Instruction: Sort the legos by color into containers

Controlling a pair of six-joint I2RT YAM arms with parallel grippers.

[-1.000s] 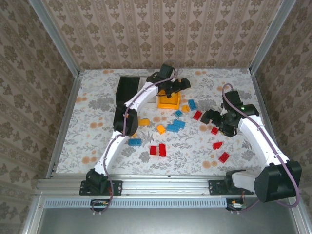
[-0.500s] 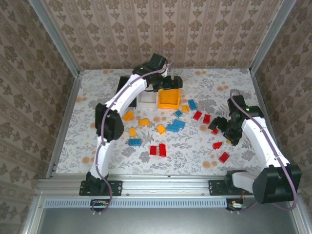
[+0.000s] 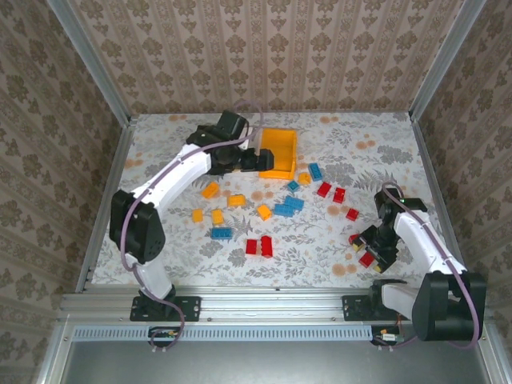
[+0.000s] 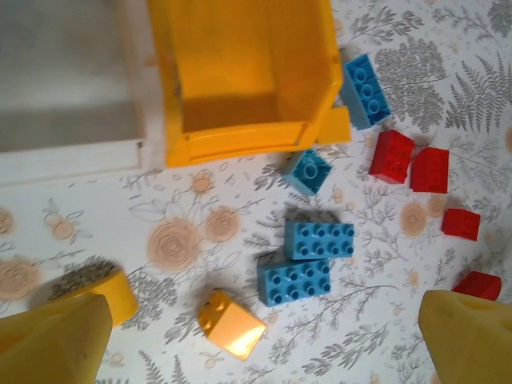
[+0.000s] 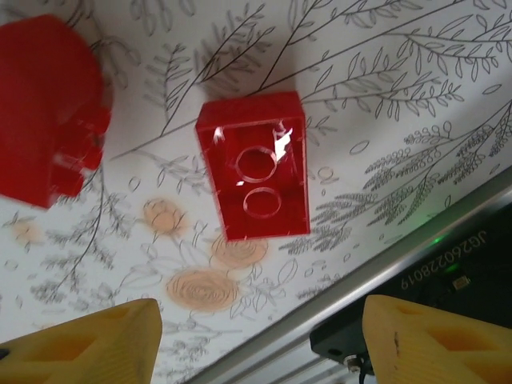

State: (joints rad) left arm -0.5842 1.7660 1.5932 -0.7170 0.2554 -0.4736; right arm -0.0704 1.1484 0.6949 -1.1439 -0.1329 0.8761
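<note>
A bin (image 3: 280,142) stands at the far middle of the table (image 3: 160,232). A second bin (image 4: 64,80) sits on its left, seemingly touching it, though that edge is blurred. Loose bricks (image 3: 236,200) lie scattered in front of both. Two bricks (image 4: 308,260) lie side by side, touching, just before the first bin. Toward the front right corner one brick (image 5: 254,178) lies near the table's front rail (image 5: 384,264), with another brick (image 5: 48,104) close by, apart from it.

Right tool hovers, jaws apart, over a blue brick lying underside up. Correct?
No: the brick under the right tool is red, not blue, per the right wrist view. It does lie underside up, jaws apart.
</note>
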